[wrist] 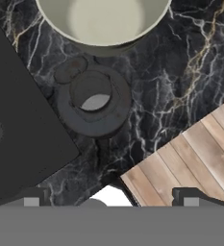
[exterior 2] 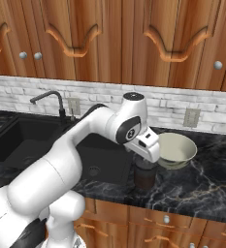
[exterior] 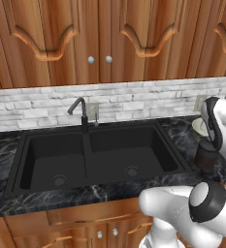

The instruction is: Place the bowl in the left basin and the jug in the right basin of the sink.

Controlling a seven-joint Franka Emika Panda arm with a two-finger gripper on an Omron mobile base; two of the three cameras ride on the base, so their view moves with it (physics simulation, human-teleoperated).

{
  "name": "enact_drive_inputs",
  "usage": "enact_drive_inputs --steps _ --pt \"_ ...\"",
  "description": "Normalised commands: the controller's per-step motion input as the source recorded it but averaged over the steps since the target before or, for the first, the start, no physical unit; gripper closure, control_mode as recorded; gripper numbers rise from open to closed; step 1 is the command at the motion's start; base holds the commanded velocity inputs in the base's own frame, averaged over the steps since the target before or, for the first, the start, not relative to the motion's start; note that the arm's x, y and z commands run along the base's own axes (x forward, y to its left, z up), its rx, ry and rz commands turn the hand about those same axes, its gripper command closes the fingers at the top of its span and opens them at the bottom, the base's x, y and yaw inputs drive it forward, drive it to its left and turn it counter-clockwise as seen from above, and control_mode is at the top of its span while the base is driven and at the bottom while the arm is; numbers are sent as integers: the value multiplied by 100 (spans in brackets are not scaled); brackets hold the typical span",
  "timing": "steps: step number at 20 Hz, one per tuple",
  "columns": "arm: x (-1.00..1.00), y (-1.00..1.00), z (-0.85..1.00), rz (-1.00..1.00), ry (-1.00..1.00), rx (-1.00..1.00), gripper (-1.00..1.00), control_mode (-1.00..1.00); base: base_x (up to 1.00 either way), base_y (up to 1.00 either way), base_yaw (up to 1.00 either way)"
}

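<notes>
the claw (wrist: 111,199) is hanging spread wide above the jug (wrist: 93,102), gripping nothing; the jug is standing upright on the desk (wrist: 180,72), lid pointing up, between the bowl (wrist: 104,21) and the right basin (wrist: 17,125).

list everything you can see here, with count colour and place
bowl: 1, pale cream, on the counter right of the sink, just behind the jug
jug: 1, dark brown-black, on the counter between bowl and front edge
sink: 1, black, set in the counter, nothing in it
left basin: 1, black, narrower, round drain
right basin: 1, black, wider, round drain
faucet: 1, dark gooseneck, behind the divider
counter: 1, black marble with pale veins
backsplash: 1, whitish brick, with wall outlets
cabinets: brown wood, above and below the counter
gripper: 1, dark fingertips spread apart, above the jug
</notes>
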Motion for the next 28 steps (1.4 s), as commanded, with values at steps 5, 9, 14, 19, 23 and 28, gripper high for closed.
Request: enact_drive_inputs --steps 5,9,14,19,23,28 --pt "13 -8 -14 2 0 0 -100 -100 0 0 0" --pt "10 -6 -20 4 -1 0 -100 -100 0 0 0" --pt "22 -2 -15 3 -4 1 -100 -100 0 0 0" --pt "27 -2 -16 0 0 0 -100 -100 0 0 0" --pt "27 -8 -14 0 0 0 -100 -100 0 0 0" --pt "19 -12 -15 0 0 0 -100 -100 0 0 0"
